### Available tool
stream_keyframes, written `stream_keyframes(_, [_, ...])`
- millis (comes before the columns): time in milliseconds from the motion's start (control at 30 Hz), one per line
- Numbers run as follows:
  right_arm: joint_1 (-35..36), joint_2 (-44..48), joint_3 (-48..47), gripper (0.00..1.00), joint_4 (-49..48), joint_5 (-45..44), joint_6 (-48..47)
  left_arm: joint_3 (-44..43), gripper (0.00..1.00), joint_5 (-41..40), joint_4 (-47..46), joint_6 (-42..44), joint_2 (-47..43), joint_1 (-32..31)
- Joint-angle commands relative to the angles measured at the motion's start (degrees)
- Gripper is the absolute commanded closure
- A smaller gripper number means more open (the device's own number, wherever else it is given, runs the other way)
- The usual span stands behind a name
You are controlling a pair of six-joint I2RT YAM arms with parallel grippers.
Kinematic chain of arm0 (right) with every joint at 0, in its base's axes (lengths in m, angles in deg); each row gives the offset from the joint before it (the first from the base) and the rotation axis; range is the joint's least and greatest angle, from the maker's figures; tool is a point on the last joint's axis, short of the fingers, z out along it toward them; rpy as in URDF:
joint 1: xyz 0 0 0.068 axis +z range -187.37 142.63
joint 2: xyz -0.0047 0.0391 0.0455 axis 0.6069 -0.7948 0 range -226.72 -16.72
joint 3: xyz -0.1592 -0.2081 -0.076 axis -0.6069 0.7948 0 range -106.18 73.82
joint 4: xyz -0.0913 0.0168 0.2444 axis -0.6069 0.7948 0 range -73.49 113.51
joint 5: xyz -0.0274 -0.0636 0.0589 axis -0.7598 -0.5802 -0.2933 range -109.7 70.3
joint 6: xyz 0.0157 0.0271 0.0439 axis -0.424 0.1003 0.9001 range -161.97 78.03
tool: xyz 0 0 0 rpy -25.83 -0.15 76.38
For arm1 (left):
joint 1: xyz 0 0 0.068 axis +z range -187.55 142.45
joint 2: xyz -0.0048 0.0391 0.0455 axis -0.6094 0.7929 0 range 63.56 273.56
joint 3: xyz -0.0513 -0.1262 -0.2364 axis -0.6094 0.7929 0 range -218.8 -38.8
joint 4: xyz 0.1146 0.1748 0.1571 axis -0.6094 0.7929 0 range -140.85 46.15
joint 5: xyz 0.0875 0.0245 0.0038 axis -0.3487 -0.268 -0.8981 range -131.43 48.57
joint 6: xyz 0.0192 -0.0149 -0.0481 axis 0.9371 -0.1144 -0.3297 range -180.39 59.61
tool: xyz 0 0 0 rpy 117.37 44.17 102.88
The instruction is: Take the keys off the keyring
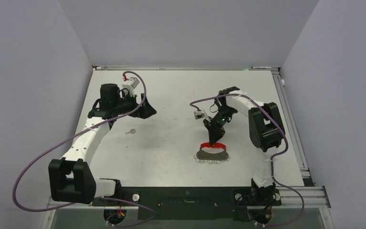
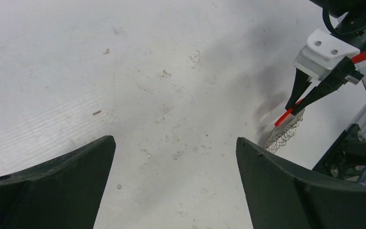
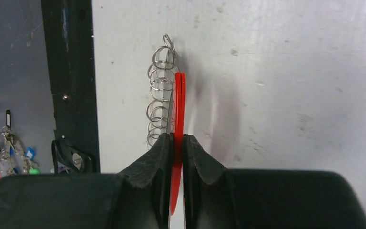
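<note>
My right gripper (image 1: 214, 140) points down at the table and is shut on the keyring's bright red curved piece (image 1: 213, 145). In the right wrist view the jaws (image 3: 178, 138) pinch the red piece (image 3: 179, 102) edge-on. A row of several small metal rings (image 3: 158, 98) hangs beside it, also seen from above (image 1: 212, 158). One small silver key (image 1: 131, 131) lies loose on the table, below my left gripper (image 1: 147, 109). My left gripper (image 2: 175, 143) is open and empty above bare table; the red piece (image 2: 286, 116) and rings (image 2: 283, 136) show at its right.
The white table (image 1: 171, 152) has a metal rail (image 1: 290, 124) along its right edge and a black bar (image 1: 186, 193) at the near edge. Purple cables (image 1: 28, 167) loop off both arms. Grey walls enclose the sides and back.
</note>
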Motion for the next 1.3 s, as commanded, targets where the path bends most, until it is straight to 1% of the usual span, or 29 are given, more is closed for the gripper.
stream_keyframes(0, [-2.4,-5.0,-6.8,0.93,0.4,-0.7,-5.9,0.3,0.04,-5.6,-1.2,2.2,-2.3,0.9])
stream_keyframes(67, [-3.9,-7.5,-8.9,0.9,-1.0,-0.9,-5.3,0.4,0.04,-6.9,-1.6,1.5,-2.5,1.1])
stream_keyframes(133, [-4.8,-9.2,-10.9,0.82,-2.8,-1.9,-4.5,-0.9,0.04,-9.0,0.5,1.4,-2.0,1.2])
stream_keyframes(233, [-5.6,-10.1,-13.1,0.77,-7.1,-4.3,-2.2,-3.1,0.04,-10.1,4.4,4.5,-1.4,1.3])
stream_keyframes(467, [-6.1,-11.9,-16.8,0.76,-19.0,-8.5,4.6,-4.6,0.04,-13.0,9.2,7.5,-0.7,1.6])
stream_keyframes(533, [-6.2,-11.3,-17.2,0.75,-23.0,-9.5,7.5,-5.5,0.04,-14.0,11.5,9.7,0.2,2.1])
stream_keyframes(600, [-6.5,-10.0,-17.6,0.73,-24.9,-9.2,10.1,-6.3,0.04,-13.5,13.6,11.9,1.0,3.0])
stream_keyframes(667, [-6.6,-8.1,-17.4,0.63,-26.7,-8.5,13.2,-7.2,0.04,-12.6,15.8,15.0,1.9,4.2])
stream_keyframes(733, [-6.9,-5.5,-16.3,0.47,-29.3,-7.6,17.8,-8.6,0.04,-12.8,17.6,17.0,3.2,5.2])
stream_keyframes(767, [-7.0,-4.3,-15.7,0.44,-30.4,-7.3,19.0,-9.3,0.04,-12.9,18.3,17.7,3.9,5.5])
stream_keyframes(800, [-7.2,-2.8,-14.7,0.35,-32.2,-6.9,22.1,-10.4,0.04,-13.3,18.9,18.5,4.5,5.5])
stream_keyframes(900, [-8.5,1.8,-10.8,0.21,-38.8,-6.6,30.4,-13.4,0.04,-16.5,19.9,20.2,6.8,5.5])
stream_keyframes(967, [-10.0,6.1,-7.2,0.05,-44.4,-7.1,37.0,-15.4,0.04,-18.4,20.3,21.4,8.4,6.8])
stream_keyframes(1000, [-10.7,7.9,-5.5,0.01,-46.8,-7.8,39.6,-16.4,0.04,-19.1,20.2,21.6,9.2,7.2])
stream_keyframes(1067, [-12.3,11.4,-2.0,0.06,-50.5,-9.6,43.7,-17.9,0.04,-19.9,20.4,22.4,10.9,7.3])
stream_keyframes(1100, [-13.1,12.9,-0.5,0.06,-51.1,-10.0,44.2,-18.7,0.04,-19.4,21.6,23.7,11.7,7.3])
stream_keyframes(1167, [-13.5,16.1,3.6,0.07,-50.2,-11.5,42.8,-18.4,0.04,-19.0,21.5,25.6,12.2,7.1])
stream_keyframes(1267, [-12.0,20.9,10.4,0.08,-48.1,-14.7,38.9,-16.0,0.04,-19.5,21.0,27.2,11.9,6.4])
